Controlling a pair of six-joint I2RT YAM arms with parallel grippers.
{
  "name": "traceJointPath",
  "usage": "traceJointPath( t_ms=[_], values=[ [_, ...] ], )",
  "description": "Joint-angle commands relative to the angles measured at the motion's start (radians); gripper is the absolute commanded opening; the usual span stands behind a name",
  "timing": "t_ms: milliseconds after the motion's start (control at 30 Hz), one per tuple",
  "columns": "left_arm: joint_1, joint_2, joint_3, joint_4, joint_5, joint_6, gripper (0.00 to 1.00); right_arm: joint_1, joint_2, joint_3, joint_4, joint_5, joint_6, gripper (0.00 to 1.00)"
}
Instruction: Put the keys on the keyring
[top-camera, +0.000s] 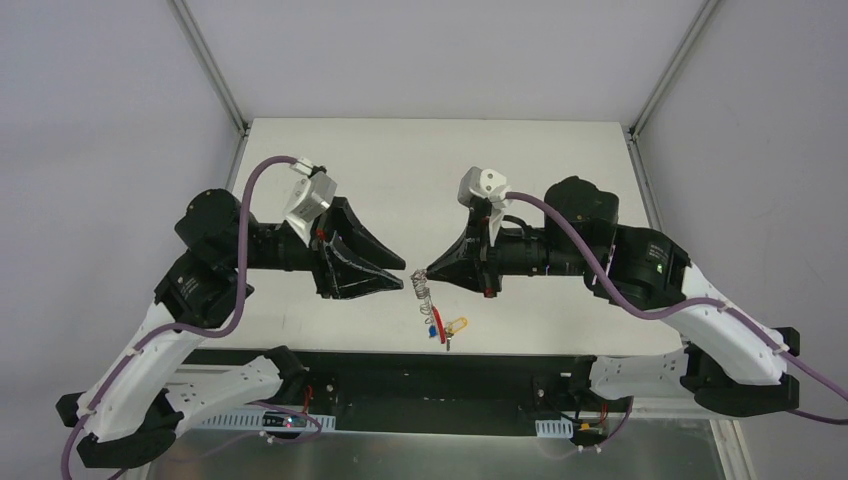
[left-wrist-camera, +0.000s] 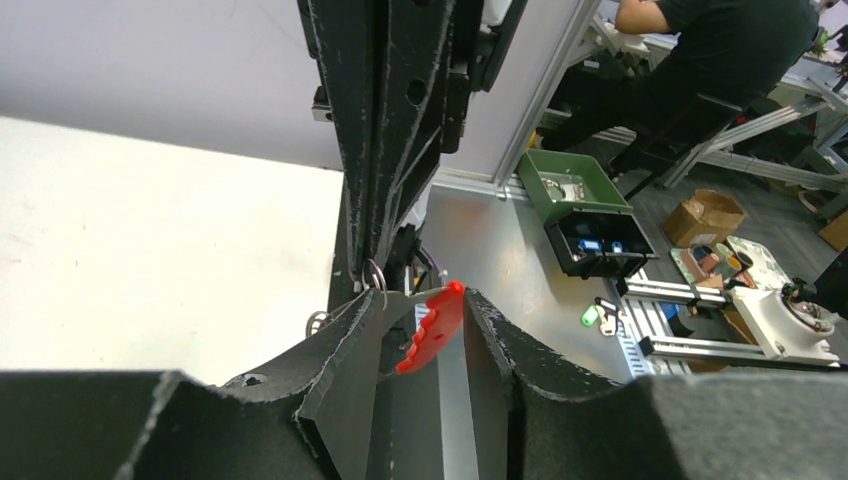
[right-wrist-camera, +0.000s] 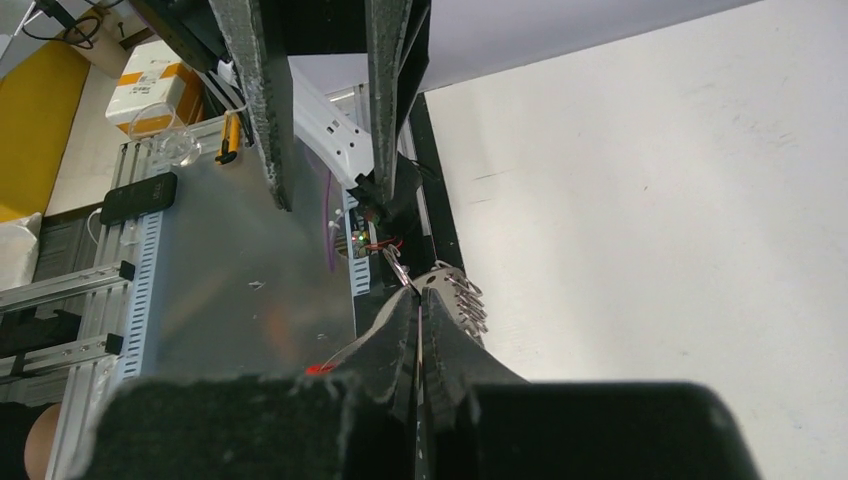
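Note:
The keyring, a thin silver chain with a red strap and a blue tag, dangles from my right gripper, which is shut on its metal end. The key with the yellow oval head hangs beside the red strap at the chain's lower end. My left gripper faces the right one tip to tip, its jaws apart. In the left wrist view the red strap shows in the gap of the left gripper, with a silver ring at one fingertip.
The white table stretches behind both arms. The black base rail runs along the near edge, just below the hanging keyring. Frame posts stand at the back corners.

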Motion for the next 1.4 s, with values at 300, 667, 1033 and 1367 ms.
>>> traceJointPath(
  t_ms=[300, 667, 1033, 1367],
  values=[
    [-0.008, 0.117, 0.17, -0.305, -0.073, 0.06, 0.33, -0.023, 0.057, 0.081, -0.083, 0.054, 0.091, 0.0],
    [-0.007, 0.153, 0.197, -0.393, -0.105, 0.098, 0.33, -0.043, 0.102, 0.127, -0.116, 0.039, 0.119, 0.0],
    [-0.007, 0.142, 0.192, -0.405, -0.134, 0.127, 0.34, -0.045, 0.129, 0.157, -0.135, 0.015, 0.127, 0.0],
    [-0.007, 0.138, 0.182, -0.406, -0.133, 0.134, 0.31, -0.048, 0.154, 0.191, -0.142, 0.005, 0.132, 0.0]
  ],
)
